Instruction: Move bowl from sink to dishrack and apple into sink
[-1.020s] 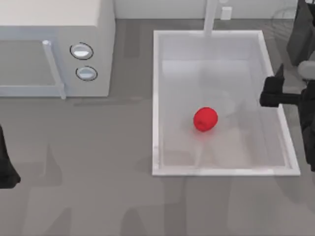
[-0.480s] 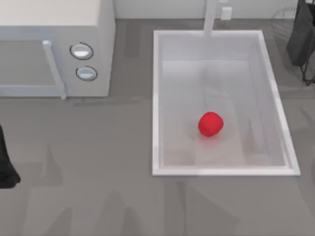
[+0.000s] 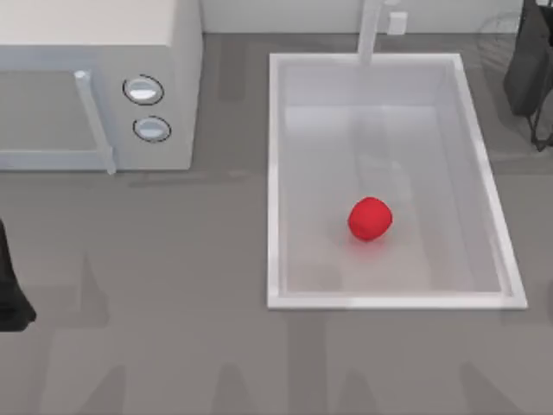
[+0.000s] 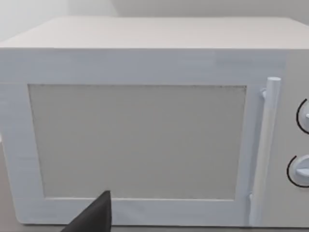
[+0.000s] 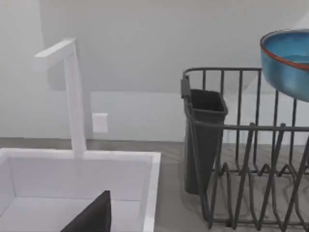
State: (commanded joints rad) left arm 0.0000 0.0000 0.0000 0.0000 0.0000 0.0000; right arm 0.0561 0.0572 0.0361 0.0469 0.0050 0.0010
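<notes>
The red apple (image 3: 370, 218) lies on the floor of the white sink (image 3: 275, 173), a little to the right of the middle and towards the front. The blue bowl (image 5: 287, 58) with its reddish rim line sits high on the wire dishrack (image 5: 241, 145), partly cut off by the picture's edge. A dark part of my right gripper (image 5: 94, 217) shows in the right wrist view, facing the sink's back rim (image 5: 82, 157) and the faucet post (image 5: 75, 96). My left arm (image 3: 10, 290) stays parked at the table's left edge, its gripper (image 4: 94, 217) facing the microwave.
A white microwave (image 3: 95, 86) with two round knobs (image 3: 143, 90) stands at the back left. The dishrack's dark cutlery holder (image 3: 529, 73) is at the back right corner, beside the sink. Grey tabletop (image 3: 173, 346) runs along the front.
My right gripper, which hung over the sink's right rim, has pulled away to the right out of the top view. The apple has rolled slightly right and towards the front.
</notes>
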